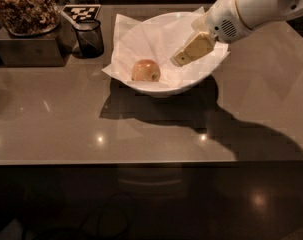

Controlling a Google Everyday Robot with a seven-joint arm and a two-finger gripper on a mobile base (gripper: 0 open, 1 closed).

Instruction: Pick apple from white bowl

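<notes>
Counter [141, 129]: brown, glossy, spans the scene from left to right; it carries everything below; a heavy shadow of arm and bowl falls on it near and right of the bowl.

Arm [256, 6]: white, enters from the far right and slopes down and left over the bowl's right rim; judged to be angled this way so the tool clears the flaring wall and comes at the fruit from above and the right.

Bowl [163, 89]: white, wide, at centre far; lined with crumpled paper [123, 39] whose corners stick out past the rim on the left; upright and steady.

Box [26, 49]: dark, far left, holding a heap of brown snacks [23, 6]; well apart from the bowl.

Cup [89, 36]: small, dark glass, just right of the box, near the bowl's left paper corner but not touching it; a checkered tag [81, 11] lies beyond it.

Gripper [178, 60]: tan, inside the bowl on its right side, tip pointing down and left; whether it is spread or closed cannot be told; it holds nothing.

Apple [146, 70]: reddish-orange, resting on the paper at the bowl's near-left floor; it lies left of the gripper tip and slightly nearer, close but apart, with bare paper between; not yet grasped; judged step: final reach to the left and down.
</notes>
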